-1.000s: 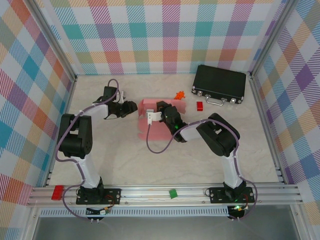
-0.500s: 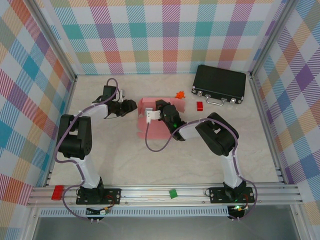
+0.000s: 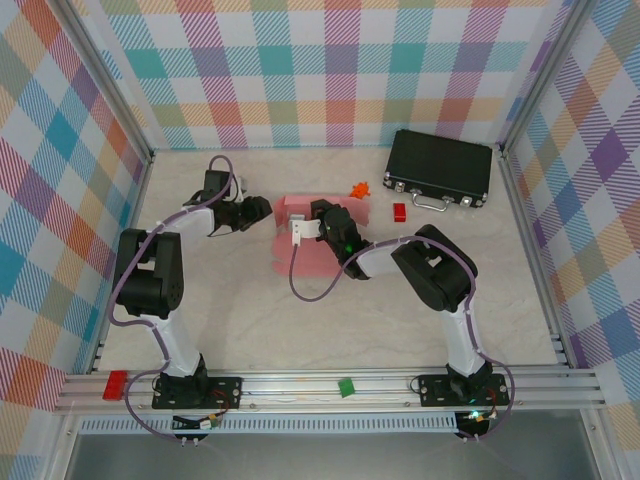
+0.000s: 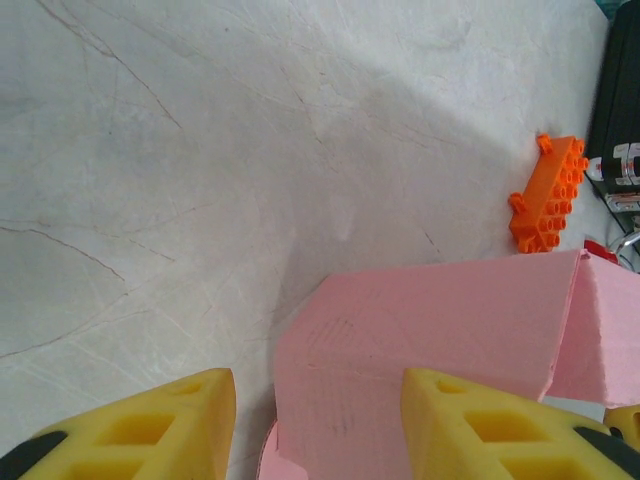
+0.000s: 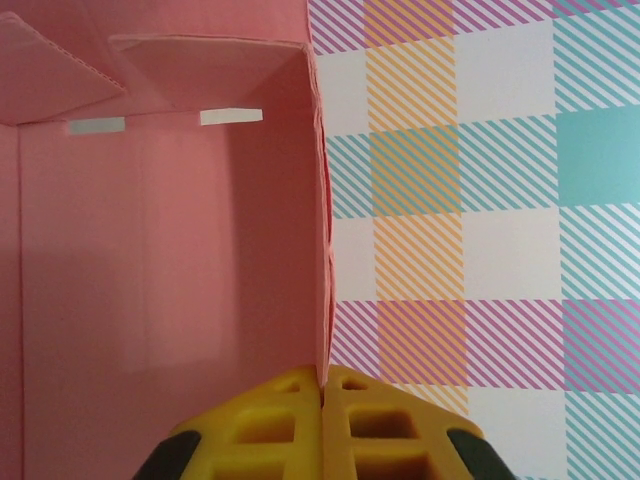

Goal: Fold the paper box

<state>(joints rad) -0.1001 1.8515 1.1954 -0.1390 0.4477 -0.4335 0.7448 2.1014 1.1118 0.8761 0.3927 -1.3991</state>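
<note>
Easing my right gripper point(image 5: 322, 400) a touch farther from my base over the last second, I take the pinched wall of the paper box point(image 3: 305, 255) along with it. The sheet itself barely shifts. My left gripper point(image 4: 315, 400) has crept slightly closer to the box's left corner. I judge this as raising one side wall while the other hand comes in to steady it, so the fold is underway but far from closed.

The table point(image 3: 250, 310) under both hands is pale, smooth and marble-veined. Beyond my right hand sits the black case point(image 3: 440, 165), hard-shelled, with metal latches and a handle. The box is thin, matte, light-pink card with creased score lines. One wall stands upright, and small flaps are folded inward at its far end. My right fingers are pressed together on that wall's thin edge. My left fingers stand apart, with the card's corner just ahead of them and one fingertip overlapping it, though I cannot tell whether it touches. Past the box lie the studded orange toy point(image 4: 548, 195) and the small red block point(image 3: 399, 211).
</note>
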